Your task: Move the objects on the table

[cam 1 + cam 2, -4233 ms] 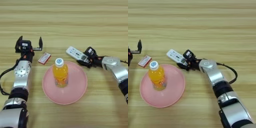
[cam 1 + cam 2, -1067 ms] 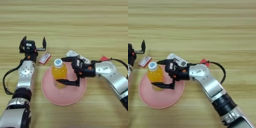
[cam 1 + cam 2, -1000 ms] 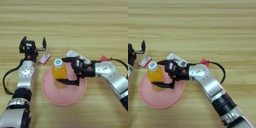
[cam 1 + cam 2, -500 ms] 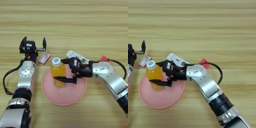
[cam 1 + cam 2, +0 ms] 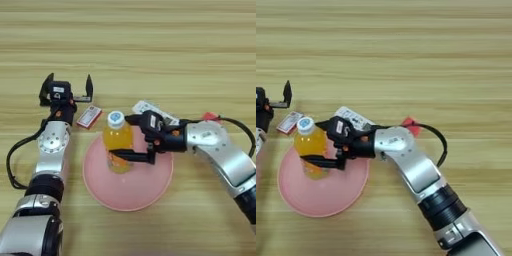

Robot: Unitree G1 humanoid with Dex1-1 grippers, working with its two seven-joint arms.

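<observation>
We see the wooden bench (image 5: 150,45) filling the view, with a round pink plate (image 5: 150,187) lying near its front edge. The bottle of orange drink (image 5: 117,142) stands upright on the left part of the plate. Our right pincer (image 5: 131,138) reaches in from the right over the plate, its two black fingers spread around the bottle, one near the shoulder and one near the base; we cannot tell whether they touch it. Our left pincer (image 5: 68,89) hovers above the bench left of the plate, fingers spread and holding nothing. The white remote (image 5: 356,118) lies behind the right arm. A small red and white item (image 5: 89,117) lies just beside the left pincer.
</observation>
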